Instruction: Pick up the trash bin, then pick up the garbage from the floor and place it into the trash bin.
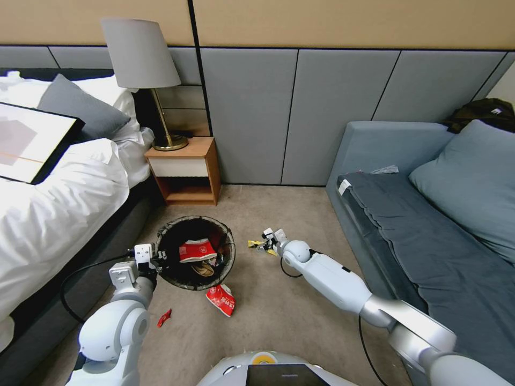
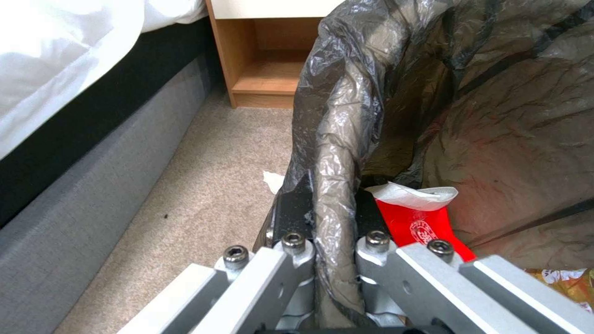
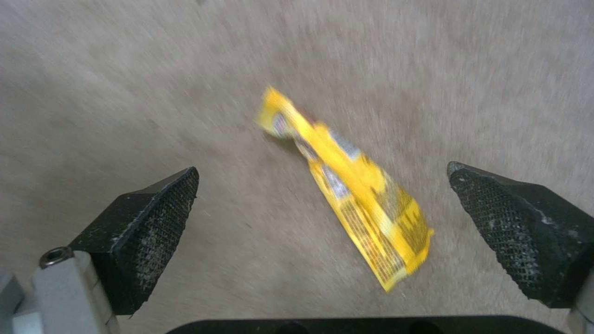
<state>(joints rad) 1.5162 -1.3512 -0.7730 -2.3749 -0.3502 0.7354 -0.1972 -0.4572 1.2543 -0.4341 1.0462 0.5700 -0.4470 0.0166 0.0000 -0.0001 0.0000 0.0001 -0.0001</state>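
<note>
**Spotter:** Where's your next piece?

**Me:** The yellow snack wrapper (image 3: 352, 204), flat on the carpet (image 3: 155, 93), right under my right gripper (image 3: 322, 218). Jaws are spread wide, one pad (image 3: 155, 222) on each side of it, neither touching. Its long axis runs diagonally across the gap, so I'd judge a small wrist turn would help me close across the narrow side.

**Spotter:** And the bin?

**Me:** The trash bin (image 1: 196, 260) sits to the wrapper's left. My left gripper (image 2: 328, 250) is clamped on its bagged rim.
</note>
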